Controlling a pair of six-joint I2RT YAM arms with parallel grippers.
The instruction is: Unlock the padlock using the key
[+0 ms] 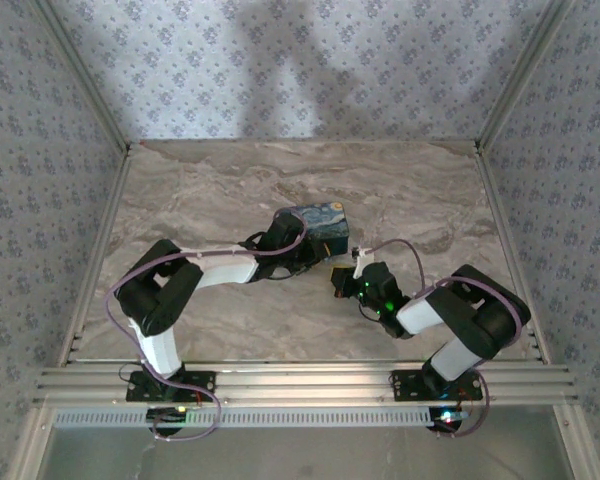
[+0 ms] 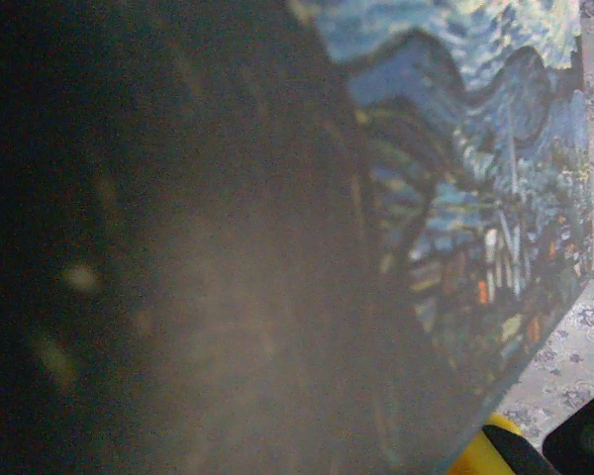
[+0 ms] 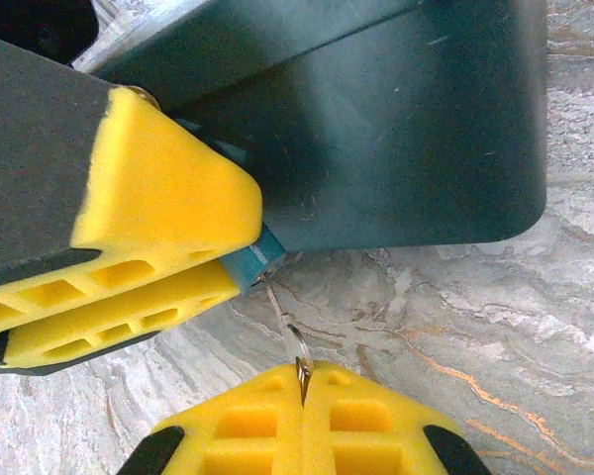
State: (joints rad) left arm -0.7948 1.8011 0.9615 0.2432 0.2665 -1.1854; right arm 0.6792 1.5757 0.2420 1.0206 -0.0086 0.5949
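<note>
The padlock (image 3: 260, 259) is a tiny teal-sided block poking out between the yellow fingers (image 3: 148, 218) of my left gripper (image 3: 240, 255), which is shut on it beside the painted blue box (image 1: 317, 224). My right gripper (image 3: 304, 370) is shut on the key (image 3: 299, 348), a thin metal blade pinched between its yellow pads. The key's shaft runs up and left, and its tip meets the padlock's lower corner. From above, the two grippers (image 1: 320, 258) (image 1: 342, 278) stand close together at the box's near side. The left wrist view is mostly a dark blur.
The box's dark green side (image 3: 406, 129) looms just behind the padlock. Its night-sky print (image 2: 495, 148) shows in the left wrist view. Marble tabletop (image 1: 230, 190) spreads around, with patterned walls (image 1: 40, 150) on three sides.
</note>
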